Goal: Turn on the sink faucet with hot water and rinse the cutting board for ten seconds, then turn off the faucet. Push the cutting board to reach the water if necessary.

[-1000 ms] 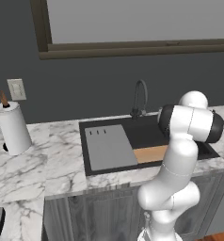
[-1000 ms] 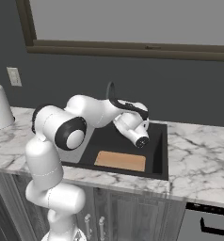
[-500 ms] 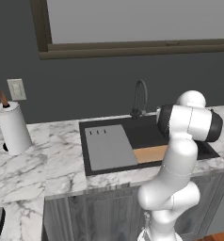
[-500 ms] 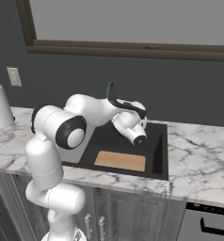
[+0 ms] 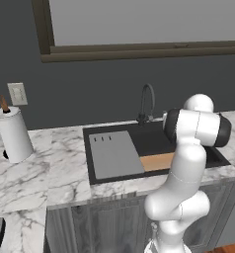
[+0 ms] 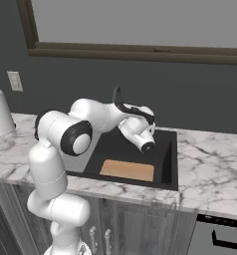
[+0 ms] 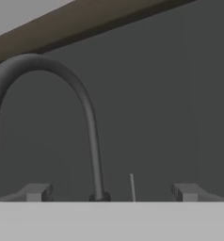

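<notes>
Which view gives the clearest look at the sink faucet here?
The hand view: the sink faucet stands close, its arched spout unblocked. The left base view shows it small but whole behind the sink; in the right base view the arm hides most of it.

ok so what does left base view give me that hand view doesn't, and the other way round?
Left base view: the cutting board lying in the sink beside a grey slotted panel, plus a paper towel roll on the counter.
Hand view: the pincer, open, its fingertips framing the base of the sink faucet up close.
Both: the sink faucet and the brown window frame above it.
</notes>
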